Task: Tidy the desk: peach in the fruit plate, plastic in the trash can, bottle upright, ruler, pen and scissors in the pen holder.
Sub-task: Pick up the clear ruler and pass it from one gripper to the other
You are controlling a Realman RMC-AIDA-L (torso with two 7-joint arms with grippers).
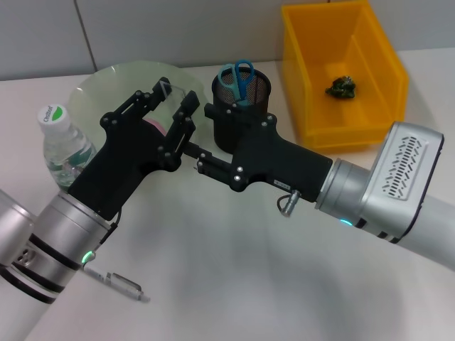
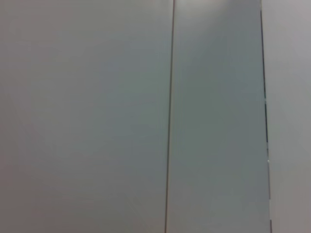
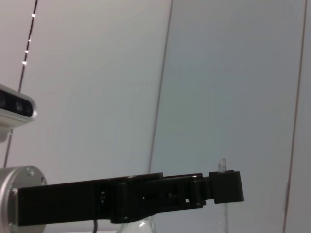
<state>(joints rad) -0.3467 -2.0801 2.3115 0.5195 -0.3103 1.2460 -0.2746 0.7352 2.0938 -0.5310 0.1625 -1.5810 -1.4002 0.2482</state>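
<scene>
In the head view my left gripper (image 1: pixel 174 96) is raised over the pale green fruit plate (image 1: pixel 106 92), its jaws shut on the two edges of a clear ruler (image 1: pixel 169 88). In the right wrist view the ruler (image 3: pixel 222 166) sticks up past a left finger (image 3: pixel 226 185). My right gripper (image 1: pixel 199 159) is open just next to the left gripper, beside the black mesh pen holder (image 1: pixel 245 106), which holds blue scissors (image 1: pixel 238 77). A pink peach (image 1: pixel 153 126) peeks out on the plate. The bottle (image 1: pixel 64 145) stands upright. A pen (image 1: pixel 119 284) lies by the left arm. Crumpled plastic (image 1: pixel 342 87) lies in the yellow trash can (image 1: pixel 309 71).
Both arms cross the middle of the white desk (image 1: pixel 227 284) and hide part of the plate and holder. The left wrist view shows only grey wall panels (image 2: pixel 97 116). The wall stands close behind the plate and bin.
</scene>
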